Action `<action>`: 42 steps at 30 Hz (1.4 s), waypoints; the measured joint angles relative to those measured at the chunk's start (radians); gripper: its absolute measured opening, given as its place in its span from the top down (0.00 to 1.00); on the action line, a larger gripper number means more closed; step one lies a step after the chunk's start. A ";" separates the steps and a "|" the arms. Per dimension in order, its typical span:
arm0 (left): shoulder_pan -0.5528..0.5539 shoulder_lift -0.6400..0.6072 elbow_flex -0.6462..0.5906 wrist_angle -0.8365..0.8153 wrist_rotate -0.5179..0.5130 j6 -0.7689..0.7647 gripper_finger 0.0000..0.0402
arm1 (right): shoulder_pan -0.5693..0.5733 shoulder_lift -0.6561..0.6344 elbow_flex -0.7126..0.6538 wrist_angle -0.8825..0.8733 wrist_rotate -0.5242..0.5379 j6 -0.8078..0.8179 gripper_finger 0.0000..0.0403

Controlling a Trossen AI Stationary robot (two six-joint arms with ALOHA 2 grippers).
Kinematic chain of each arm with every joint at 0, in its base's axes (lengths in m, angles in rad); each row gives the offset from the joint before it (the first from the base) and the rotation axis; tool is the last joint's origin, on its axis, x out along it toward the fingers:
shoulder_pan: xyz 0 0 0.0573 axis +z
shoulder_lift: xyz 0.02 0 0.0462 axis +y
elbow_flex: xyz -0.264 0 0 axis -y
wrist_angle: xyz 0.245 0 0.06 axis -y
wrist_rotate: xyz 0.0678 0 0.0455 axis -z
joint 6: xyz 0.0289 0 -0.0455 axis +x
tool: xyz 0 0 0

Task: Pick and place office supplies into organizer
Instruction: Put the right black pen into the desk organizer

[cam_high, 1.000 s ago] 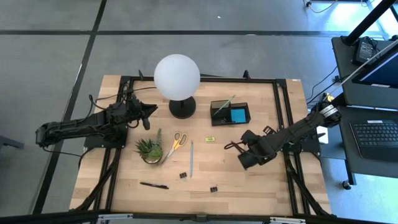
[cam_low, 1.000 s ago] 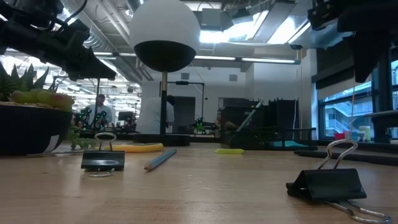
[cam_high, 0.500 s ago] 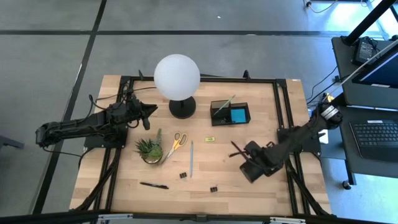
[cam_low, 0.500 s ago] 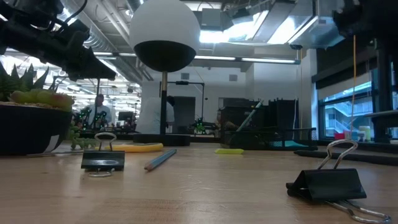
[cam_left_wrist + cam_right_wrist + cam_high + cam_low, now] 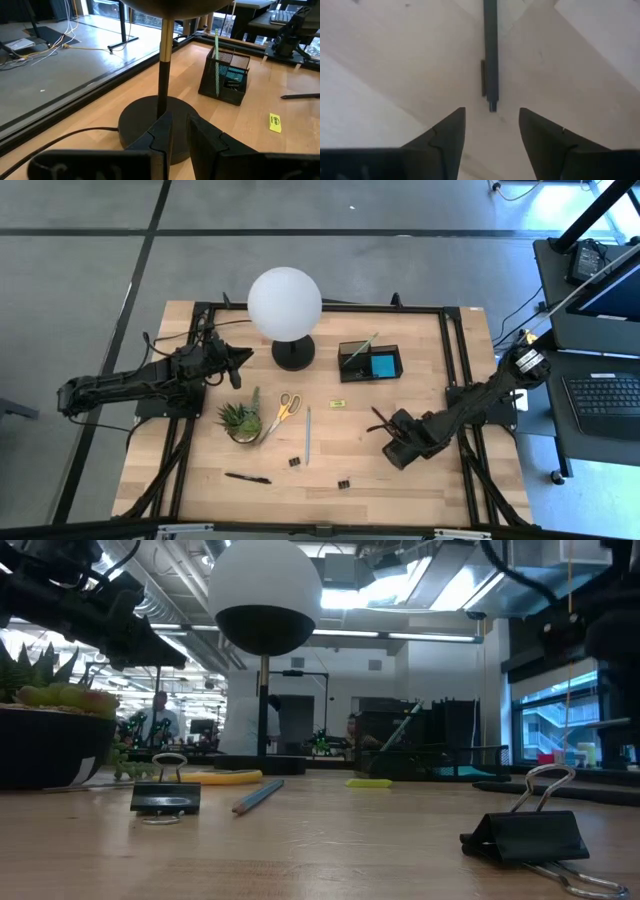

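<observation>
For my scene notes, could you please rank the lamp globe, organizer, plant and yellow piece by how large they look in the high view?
1. Lamp globe, though it stands nearer the camera.
2. Organizer.
3. Plant, only slightly smaller than the organizer.
4. Yellow piece.

The organizer [image 5: 370, 361] sits on the surface [image 5: 420, 490] just right of the lamp base [image 5: 293, 352], holding a sticky-note pad [image 5: 381, 366] and a pencil [image 5: 359, 348]. In front of the lamp base lie the scissors [image 5: 281, 412], with a plant [image 5: 240, 420] left of them and a pencil [image 5: 307, 435] right. A pen [image 5: 380, 418] lies in front of the organizer, the right pincer [image 5: 388, 442] above it.
</observation>
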 joint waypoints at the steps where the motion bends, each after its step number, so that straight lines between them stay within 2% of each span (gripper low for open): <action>1: 0.000 0.000 0.000 0.000 0.000 0.000 0.88 | -0.007 0.000 -0.016 0.025 0.000 -0.010 0.54; 12: 0.000 0.000 0.000 0.000 0.000 0.000 0.88 | -0.061 0.000 -0.120 0.201 0.000 -0.098 0.56; 19: 0.000 0.000 0.000 0.000 0.000 0.000 0.88 | -0.096 0.000 -0.122 0.203 -0.020 -0.136 0.57; 26: 0.000 0.000 0.000 0.000 0.000 0.000 0.88 | -0.127 0.035 -0.116 0.182 -0.068 -0.164 0.71; 34: 0.000 0.000 0.000 0.000 0.000 0.000 0.88 | -0.130 0.051 -0.114 0.183 -0.071 -0.195 0.86; 42: 0.000 0.000 0.000 0.000 0.000 0.000 0.88 | -0.130 0.051 -0.115 0.183 -0.073 -0.195 0.87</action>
